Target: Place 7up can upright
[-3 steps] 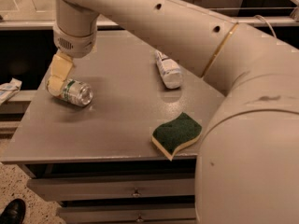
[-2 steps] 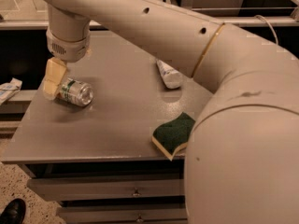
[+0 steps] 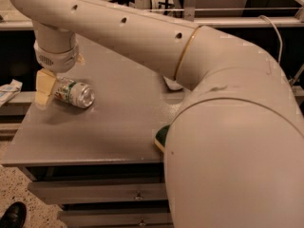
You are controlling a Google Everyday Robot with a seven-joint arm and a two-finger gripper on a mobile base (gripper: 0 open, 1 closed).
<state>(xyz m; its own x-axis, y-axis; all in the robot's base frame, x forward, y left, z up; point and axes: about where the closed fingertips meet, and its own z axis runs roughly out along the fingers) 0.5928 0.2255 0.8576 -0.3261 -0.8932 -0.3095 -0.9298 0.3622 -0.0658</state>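
Note:
The 7up can (image 3: 74,93), silver with a white-and-green label, lies on its side near the left edge of the grey table (image 3: 114,127), its shiny end facing right and toward me. My gripper (image 3: 46,89) hangs from the white wrist at the can's left end, low over the table and right against the can. The large white arm sweeps across the view from the lower right to the gripper.
A green sponge (image 3: 160,137) lies near the table's front edge, mostly hidden by my arm. A small part of the clear bottle (image 3: 172,84) shows behind the arm. Drawers sit under the table. A black shoe (image 3: 12,215) is on the floor.
My arm has swung left and now fills more of the view, hiding most of the bottle and sponge. The gripper has shifted left to the can's left end. The can has not moved.

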